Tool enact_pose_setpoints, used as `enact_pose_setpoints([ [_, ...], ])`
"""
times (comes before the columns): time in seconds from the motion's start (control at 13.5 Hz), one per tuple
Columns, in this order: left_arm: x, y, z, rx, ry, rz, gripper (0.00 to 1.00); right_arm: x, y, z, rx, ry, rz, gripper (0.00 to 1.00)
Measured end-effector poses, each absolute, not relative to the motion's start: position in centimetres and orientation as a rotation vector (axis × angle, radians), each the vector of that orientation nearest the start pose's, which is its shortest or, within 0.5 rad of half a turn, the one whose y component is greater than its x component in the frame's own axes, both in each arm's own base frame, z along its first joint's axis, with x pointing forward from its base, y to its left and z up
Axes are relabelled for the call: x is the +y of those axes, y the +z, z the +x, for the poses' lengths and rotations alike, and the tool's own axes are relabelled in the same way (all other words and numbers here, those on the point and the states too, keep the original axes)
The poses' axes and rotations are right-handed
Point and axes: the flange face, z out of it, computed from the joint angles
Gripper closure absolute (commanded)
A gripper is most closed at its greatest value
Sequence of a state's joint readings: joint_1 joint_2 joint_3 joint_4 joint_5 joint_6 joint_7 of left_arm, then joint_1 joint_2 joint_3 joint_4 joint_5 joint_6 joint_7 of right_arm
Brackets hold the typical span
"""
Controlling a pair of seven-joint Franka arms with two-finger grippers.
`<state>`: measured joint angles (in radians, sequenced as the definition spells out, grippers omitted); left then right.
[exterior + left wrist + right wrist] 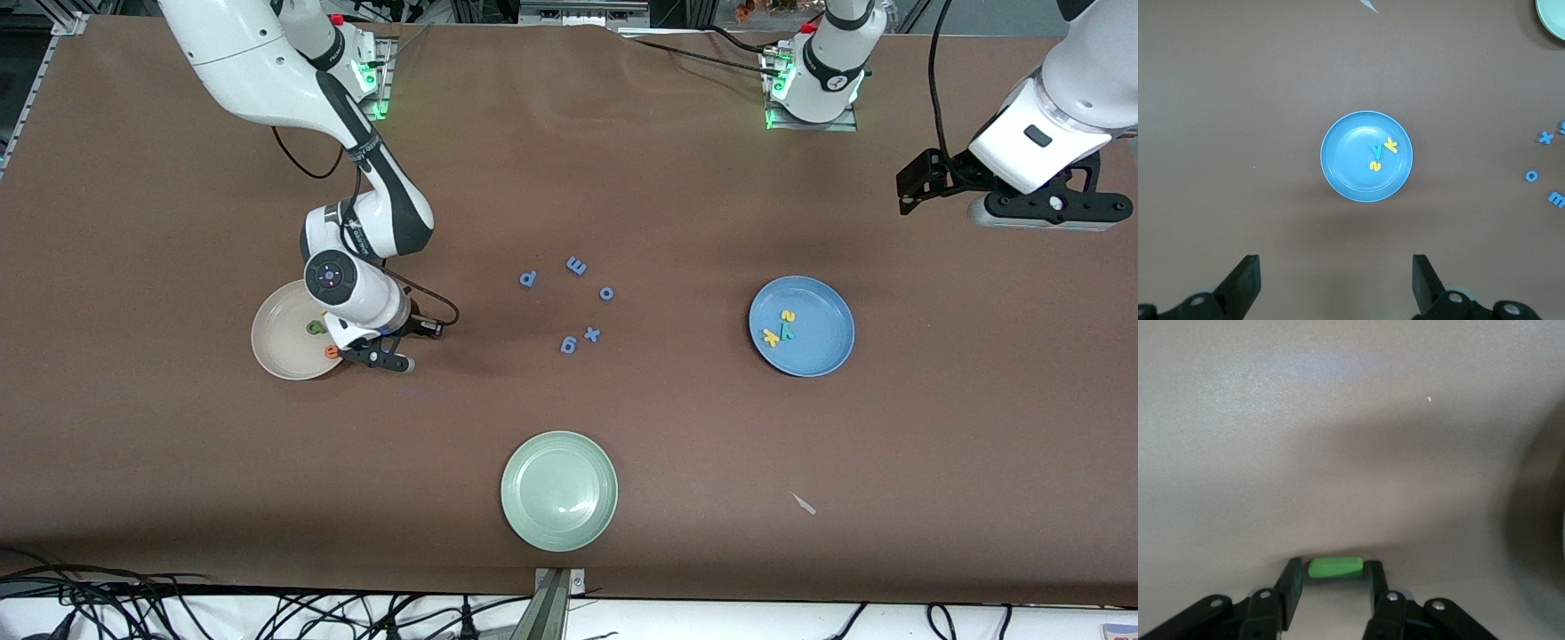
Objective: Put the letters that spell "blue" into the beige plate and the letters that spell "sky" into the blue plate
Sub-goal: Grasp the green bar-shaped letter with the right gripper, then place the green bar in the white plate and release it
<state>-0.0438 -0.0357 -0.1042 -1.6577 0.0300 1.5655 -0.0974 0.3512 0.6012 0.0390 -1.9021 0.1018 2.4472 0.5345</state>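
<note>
Broadly, the brown table carries three plates: the beige plate at nine o'clock, already holding a green letter and an orange letter; the blue plate at three o'clock with the yellow "s", teal "y" and yellow "k"; a pale green plate at six; periwinkle letters sit centre, unwanted; the right gripper, low beside the beige plate's rim, has its jaws closing on a thin green piece, probably the "l", for lifting; the left gripper waits high with jaws spread wide, empty.
</note>
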Motion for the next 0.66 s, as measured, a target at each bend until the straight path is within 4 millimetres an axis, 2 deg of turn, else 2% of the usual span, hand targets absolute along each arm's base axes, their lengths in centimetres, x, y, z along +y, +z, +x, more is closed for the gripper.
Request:
enact_pose_setpoints([
  [0.66,-7.80,60.20,53.49,0.081,0.087,-3.098,0.00,23.64,17.69,57.73,0.356,0.135,-3.067,0.63],
])
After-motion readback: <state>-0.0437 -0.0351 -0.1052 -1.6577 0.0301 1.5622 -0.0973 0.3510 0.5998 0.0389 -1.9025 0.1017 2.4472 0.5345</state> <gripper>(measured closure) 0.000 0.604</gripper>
